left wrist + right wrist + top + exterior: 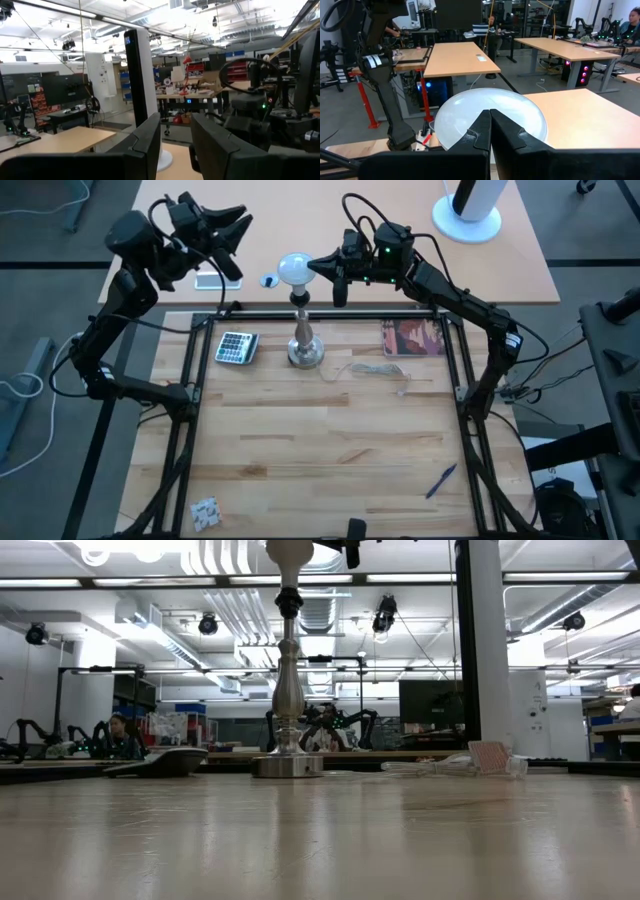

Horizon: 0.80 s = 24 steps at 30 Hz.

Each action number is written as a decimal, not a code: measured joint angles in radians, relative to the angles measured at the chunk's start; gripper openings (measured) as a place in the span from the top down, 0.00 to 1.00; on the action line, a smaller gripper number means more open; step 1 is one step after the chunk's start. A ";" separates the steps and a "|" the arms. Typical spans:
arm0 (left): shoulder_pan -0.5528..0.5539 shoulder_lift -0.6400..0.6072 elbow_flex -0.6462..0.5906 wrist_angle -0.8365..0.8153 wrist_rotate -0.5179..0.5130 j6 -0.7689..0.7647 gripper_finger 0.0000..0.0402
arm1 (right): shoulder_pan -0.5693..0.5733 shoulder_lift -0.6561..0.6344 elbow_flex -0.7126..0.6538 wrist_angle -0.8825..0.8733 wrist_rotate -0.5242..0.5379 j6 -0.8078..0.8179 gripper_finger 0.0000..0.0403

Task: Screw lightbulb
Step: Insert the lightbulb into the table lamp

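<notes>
I see the lightbulb (pixel 293 268) on its silver stand (pixel 304 340) flanked closely: my right gripper (pixel 316 264) blocks its 3 o'clock side, my left gripper (pixel 232 242) sits off at 10. A calculator (pixel 236 347) lies at 8, a cord (pixel 372 370) at 4. From 6 o'clock the table (pixel 320 450) is open.

1. The desk (pixel 330 450) is light wood with a black frame around it.
2. A silver lamp stand (pixel 304 352) stands near the back.
3. A calculator (pixel 236 347) lies left of the stand.
4. A thin cord (pixel 375 370) and a reddish booklet (pixel 412 338) lie to its right.
5. A blue pen (pixel 441 480) lies near the front right.
6. A small patterned scrap (pixel 205 513) lies at the front left.
</notes>
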 joint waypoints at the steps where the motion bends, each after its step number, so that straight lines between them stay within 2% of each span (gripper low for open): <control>1: 0.000 0.000 0.000 -0.011 0.000 0.001 0.75 | 0.000 0.000 0.000 0.000 0.000 0.000 1.00; 4: 0.001 0.000 -0.002 -0.050 -0.010 0.002 0.73 | 0.000 0.000 0.000 -0.003 0.000 0.000 1.00; 11: 0.001 0.001 -0.027 -0.138 -0.106 0.002 0.70 | 0.000 -0.002 0.000 -0.005 0.000 0.005 1.00; 15: 0.001 0.002 -0.035 -0.115 -0.112 0.002 0.68 | 0.000 -0.002 0.000 -0.005 0.000 0.020 1.00; 21: 0.001 0.006 -0.034 -0.056 -0.265 0.057 0.69 | 0.000 -0.002 0.000 -0.006 0.000 0.020 1.00; 24: 0.001 0.007 -0.034 -0.053 -0.258 0.079 0.71 | 0.000 -0.002 0.000 -0.006 0.000 0.032 1.00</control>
